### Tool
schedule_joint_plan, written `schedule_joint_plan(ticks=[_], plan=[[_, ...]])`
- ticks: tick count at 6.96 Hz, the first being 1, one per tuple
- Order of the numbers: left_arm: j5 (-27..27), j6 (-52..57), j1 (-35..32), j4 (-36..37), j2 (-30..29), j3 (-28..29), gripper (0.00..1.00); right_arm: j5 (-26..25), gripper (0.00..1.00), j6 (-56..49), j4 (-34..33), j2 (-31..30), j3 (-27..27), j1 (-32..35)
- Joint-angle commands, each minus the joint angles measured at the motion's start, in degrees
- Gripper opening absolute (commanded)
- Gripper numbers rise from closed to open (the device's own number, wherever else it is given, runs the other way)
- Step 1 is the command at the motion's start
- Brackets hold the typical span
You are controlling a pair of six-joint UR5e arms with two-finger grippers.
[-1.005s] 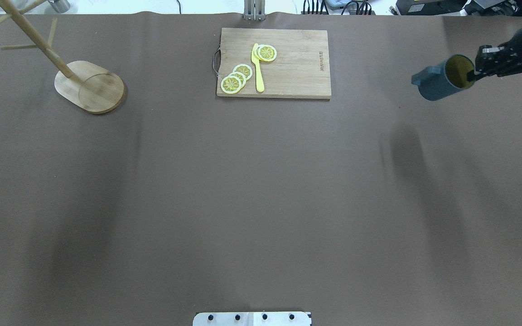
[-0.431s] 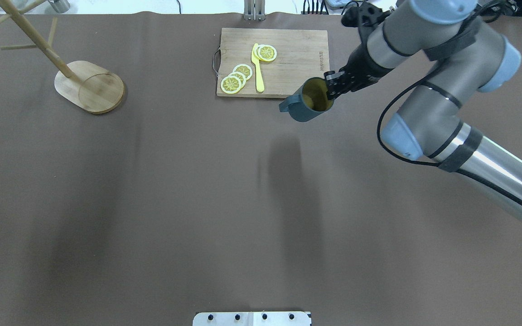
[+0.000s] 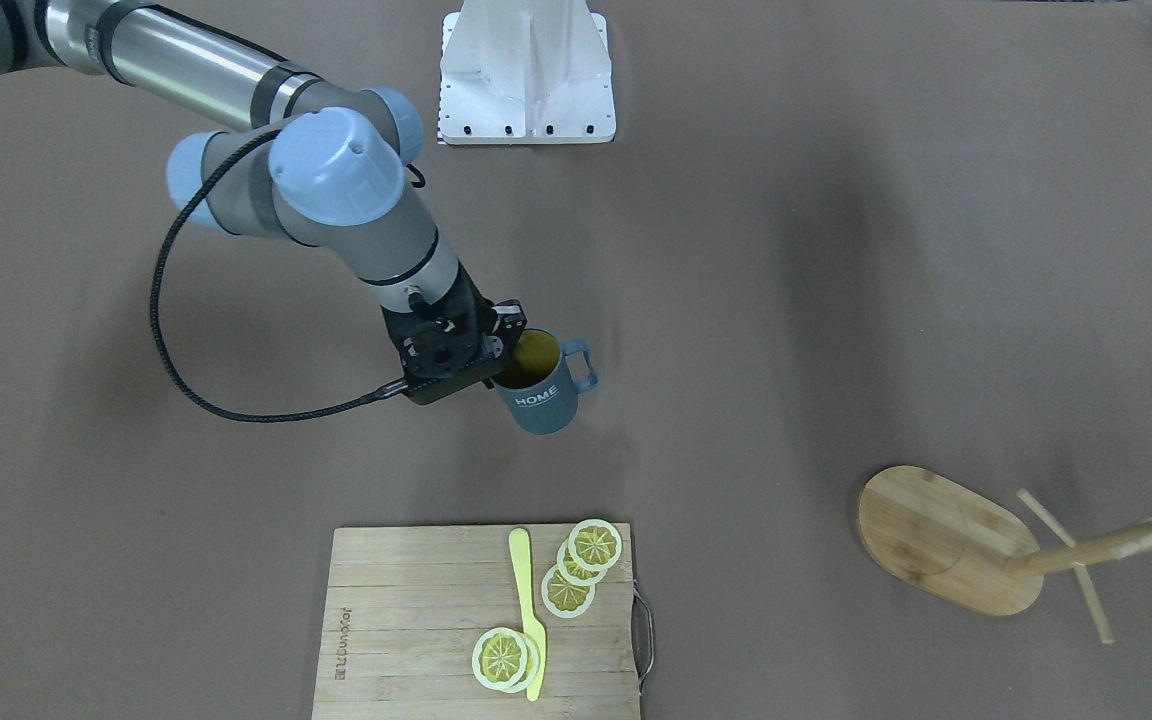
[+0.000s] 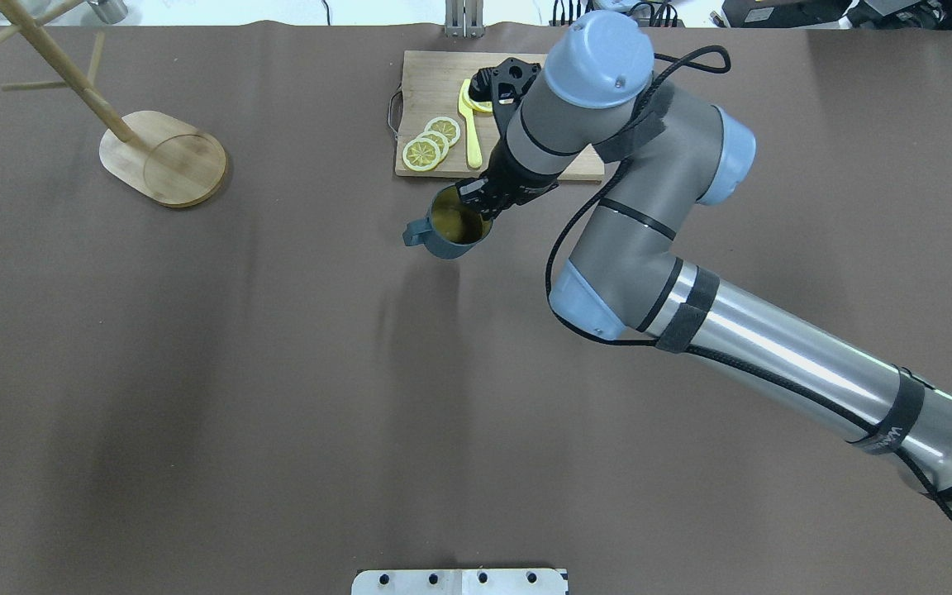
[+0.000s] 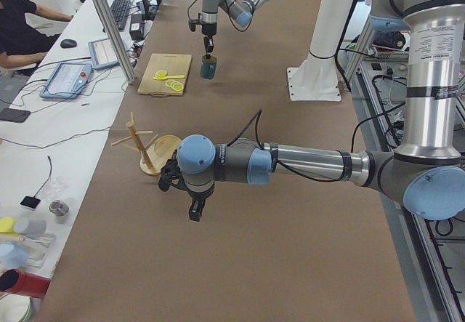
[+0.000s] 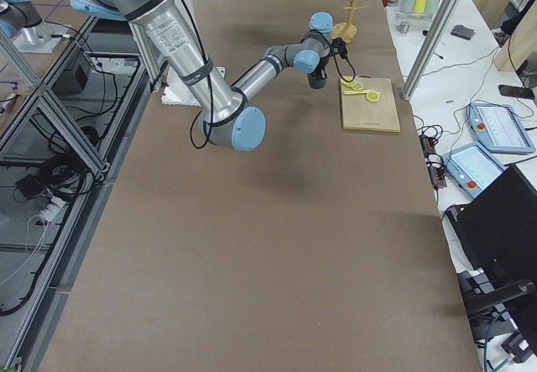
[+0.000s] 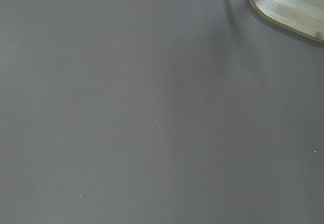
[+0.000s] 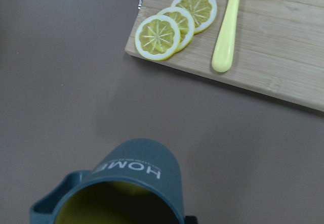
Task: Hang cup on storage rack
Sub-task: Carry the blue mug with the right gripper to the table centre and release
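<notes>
The dark teal cup (image 4: 443, 235) with a yellow inside and white "HOME" lettering hangs above the mat, just in front of the cutting board. It also shows in the front view (image 3: 543, 398) and the right wrist view (image 8: 134, 176). My right gripper (image 4: 480, 207) is shut on its rim, with the handle pointing toward the rack side. The bamboo storage rack (image 4: 164, 157) stands far off at the back left, its pegs bare; it also shows in the front view (image 3: 941, 540). My left gripper (image 5: 195, 207) shows only in the left side view, near the rack; I cannot tell its state.
A wooden cutting board (image 4: 559, 74) with lemon slices (image 4: 430, 142) and a yellow knife (image 4: 470, 132) lies at the back centre, right behind the cup. A white mounting plate (image 3: 526, 75) sits at the robot's base. The left wrist view shows bare mat and a corner of the rack base (image 7: 288, 4).
My right arm has swung the cup from the table's far right edge leftward to a spot in front of the cutting board's left part. The rack and board have not moved.
</notes>
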Motion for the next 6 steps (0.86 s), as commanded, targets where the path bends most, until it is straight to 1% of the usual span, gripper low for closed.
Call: schedule_joint_plan(ticks=[1,3,5,6], plan=[[0.1,0.0,0.0,0.0,0.1,0.0,0.98,-2.4,0.0,-0.9,-5.0,2.3,-1.1,-3.6],[0.1,0.0,0.0,0.1,0.1,0.1,0.98,-1.9,0.0,-6.1,-6.1,0.9,-0.5,-3.8],[0.0,0.1,0.0,0.0,0.1,0.6,0.98,-1.7,0.0,-7.9,-10.7,1.0,2.1,-3.9],[0.0,0.1,0.0,0.0,0.1,0.6,0.98,-2.4,0.06,-7.8,-11.6,0.9,2.6,-4.8]])
